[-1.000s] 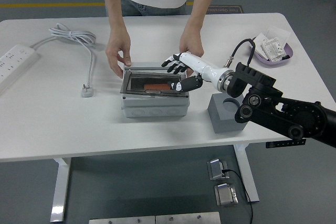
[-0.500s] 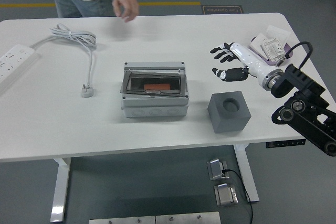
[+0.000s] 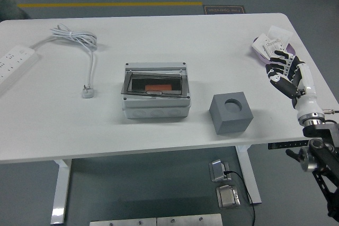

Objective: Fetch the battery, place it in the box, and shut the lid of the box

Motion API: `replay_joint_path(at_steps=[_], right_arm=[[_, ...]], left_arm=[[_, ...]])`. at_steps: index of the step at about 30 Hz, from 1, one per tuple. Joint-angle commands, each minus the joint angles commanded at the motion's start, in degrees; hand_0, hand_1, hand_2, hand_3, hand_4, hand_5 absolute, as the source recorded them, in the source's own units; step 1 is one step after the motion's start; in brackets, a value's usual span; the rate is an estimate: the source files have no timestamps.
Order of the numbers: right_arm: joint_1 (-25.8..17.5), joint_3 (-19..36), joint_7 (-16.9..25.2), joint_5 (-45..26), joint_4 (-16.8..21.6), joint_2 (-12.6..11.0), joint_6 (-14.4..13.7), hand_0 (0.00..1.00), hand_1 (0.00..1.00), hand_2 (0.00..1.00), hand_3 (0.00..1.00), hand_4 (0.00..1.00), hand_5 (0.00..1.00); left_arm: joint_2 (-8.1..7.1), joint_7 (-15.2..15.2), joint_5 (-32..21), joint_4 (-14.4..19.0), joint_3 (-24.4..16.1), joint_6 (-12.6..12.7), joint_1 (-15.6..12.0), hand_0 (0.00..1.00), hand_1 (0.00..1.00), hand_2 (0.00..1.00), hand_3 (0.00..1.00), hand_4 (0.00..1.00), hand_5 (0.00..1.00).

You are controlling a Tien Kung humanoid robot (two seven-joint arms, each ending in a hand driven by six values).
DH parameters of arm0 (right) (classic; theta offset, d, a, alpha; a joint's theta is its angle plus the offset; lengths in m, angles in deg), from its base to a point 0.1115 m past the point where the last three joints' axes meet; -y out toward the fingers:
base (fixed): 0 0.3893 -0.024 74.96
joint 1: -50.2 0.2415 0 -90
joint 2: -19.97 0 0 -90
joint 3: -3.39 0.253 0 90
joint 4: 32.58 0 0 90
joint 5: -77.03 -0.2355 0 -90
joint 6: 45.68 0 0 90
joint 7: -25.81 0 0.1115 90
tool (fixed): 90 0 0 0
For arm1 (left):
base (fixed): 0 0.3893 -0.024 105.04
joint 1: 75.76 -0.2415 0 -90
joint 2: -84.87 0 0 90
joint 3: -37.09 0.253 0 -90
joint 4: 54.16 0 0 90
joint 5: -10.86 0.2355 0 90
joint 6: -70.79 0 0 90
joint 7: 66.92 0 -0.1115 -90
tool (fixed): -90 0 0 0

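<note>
One box [image 3: 156, 95] sits at the table's [image 3: 159, 35] middle, grey, with its dark see-through lid [image 3: 155, 84] down flat over the top. Through the lid one orange-red battery [image 3: 158, 87] shows, lying inside the box. One grey block [image 3: 231, 112] with a round hole in its top stands to the right of the box, apart from it, near the front edge. One right hand [image 3: 285, 72] shows at the table's right edge, white with black fingers [image 3: 275, 70]; the fingers are loosely spread and grasp nothing. It hovers just in front of one purple tray [image 3: 263, 46] that holds small white packets [image 3: 275, 42], too small to count. At the left lie one white power strip [image 3: 16, 60] and one white cable [image 3: 79, 43], looped at the far end, ending in one plug [image 3: 88, 91] left of the box.
</note>
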Motion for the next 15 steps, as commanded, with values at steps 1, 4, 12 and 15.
replay_joint_path(at_steps=[1, 4, 12, 15], right_arm=[[-0.67, -0.05, 2.06, -2.06, 0.29, 0.17, 0.41, 0.692, 0.619, 0.640, 0.675, 0.726, 0.156], [-1.37, -0.43, 7.95, -8.58, 0.98, 0.05, 0.91, 0.697, 0.609, 0.629, 0.681, 0.787, 0.230], [-1.77, -1.23, 14.51, -20.69, 1.59, -0.78, 1.29, 0.689, 0.596, 0.611, 0.685, 0.828, 0.279], [-1.64, -1.70, 14.51, -21.20, 1.58, -0.87, 1.25, 0.690, 0.596, 0.612, 0.679, 0.820, 0.279]], left_arm=[[0.02, -0.10, -0.33, -0.01, 0.24, 0.02, -0.02, 0.592, 0.690, 0.542, 0.589, 0.464, 0.168], [0.04, -0.33, -1.21, -0.03, 0.81, 0.08, -0.08, 0.592, 0.690, 0.542, 0.588, 0.464, 0.168], [-0.38, -0.75, -3.43, -0.01, 2.00, 0.12, -0.25, 0.592, 0.690, 0.541, 0.588, 0.463, 0.171], [-0.60, -0.83, -3.96, 0.02, 2.21, 0.12, -0.34, 0.592, 0.689, 0.542, 0.591, 0.464, 0.170]])
